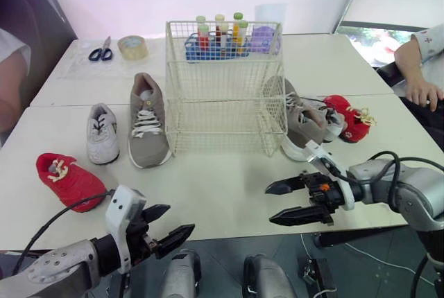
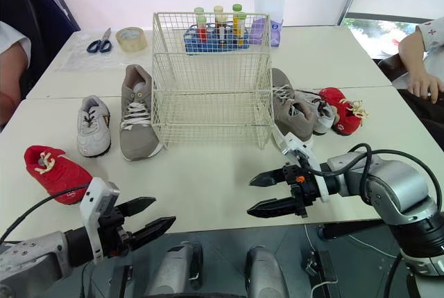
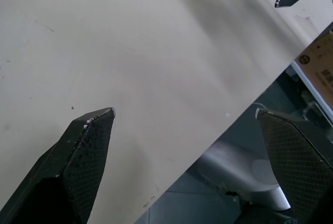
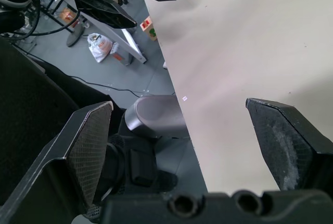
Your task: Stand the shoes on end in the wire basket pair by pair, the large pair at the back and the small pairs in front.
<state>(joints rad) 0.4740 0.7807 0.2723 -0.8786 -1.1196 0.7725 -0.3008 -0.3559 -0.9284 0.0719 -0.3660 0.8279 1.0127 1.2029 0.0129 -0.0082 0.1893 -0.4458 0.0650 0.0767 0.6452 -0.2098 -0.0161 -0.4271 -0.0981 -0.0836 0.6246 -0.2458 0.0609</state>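
Note:
An empty white wire basket [image 1: 223, 90] stands mid-table. Left of it lie a large grey shoe [image 1: 147, 121], a small white sneaker [image 1: 102, 134] and a small red shoe [image 1: 68, 180]. Right of the basket lie the other large grey shoe [image 1: 298, 119], a small white sneaker [image 1: 331, 119] partly behind it and a red shoe [image 1: 350, 118]. My left gripper [image 1: 168, 227] hangs open over the table's near edge, empty. My right gripper [image 1: 279, 202] is open and empty too, low over the near right part of the table.
Behind the basket stand a blue rack of tubes [image 1: 215, 40] and a clear cup [image 1: 267, 28]. Scissors [image 1: 101, 50] and a tape roll [image 1: 132, 46] lie at the back left. A person's hand [image 1: 423, 93] rests at the right edge; another person's sleeve [image 1: 10, 69] is at the left.

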